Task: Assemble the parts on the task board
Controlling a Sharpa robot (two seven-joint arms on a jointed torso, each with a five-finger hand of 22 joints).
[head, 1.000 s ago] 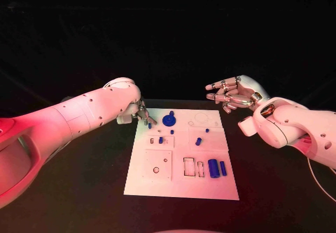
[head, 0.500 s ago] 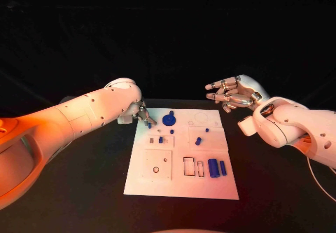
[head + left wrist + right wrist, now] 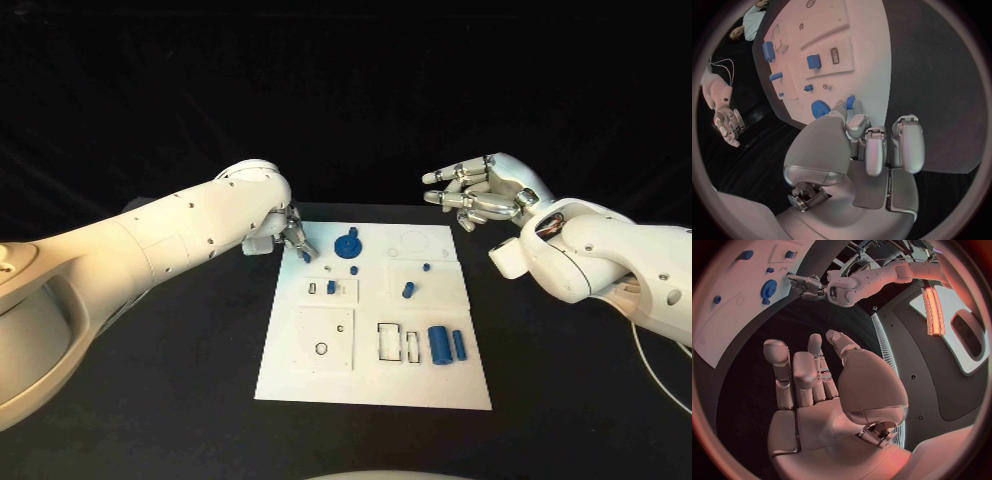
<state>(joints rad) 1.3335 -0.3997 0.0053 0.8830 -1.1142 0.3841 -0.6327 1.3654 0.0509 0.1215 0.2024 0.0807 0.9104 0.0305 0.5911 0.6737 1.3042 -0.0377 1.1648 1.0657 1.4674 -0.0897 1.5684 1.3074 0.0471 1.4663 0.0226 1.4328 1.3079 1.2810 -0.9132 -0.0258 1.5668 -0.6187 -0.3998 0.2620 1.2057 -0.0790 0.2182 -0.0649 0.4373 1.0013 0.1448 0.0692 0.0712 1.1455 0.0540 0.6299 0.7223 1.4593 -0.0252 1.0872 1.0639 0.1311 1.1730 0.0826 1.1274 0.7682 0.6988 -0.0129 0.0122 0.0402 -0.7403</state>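
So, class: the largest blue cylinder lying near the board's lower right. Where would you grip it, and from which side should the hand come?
Grip the large blue cylinder across its middle, fingers on its two long sides, coming from straight above. It lies flat on the task board with its long axis running away from the robot, a thinner blue pin close alongside, so a narrow pinch is probably safest. The right hand, open, seems the nearer.

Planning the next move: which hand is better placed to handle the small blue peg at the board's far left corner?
The left hand: its fingers already touch the blue peg at the board. The right hand hangs open beyond the board's far right corner.
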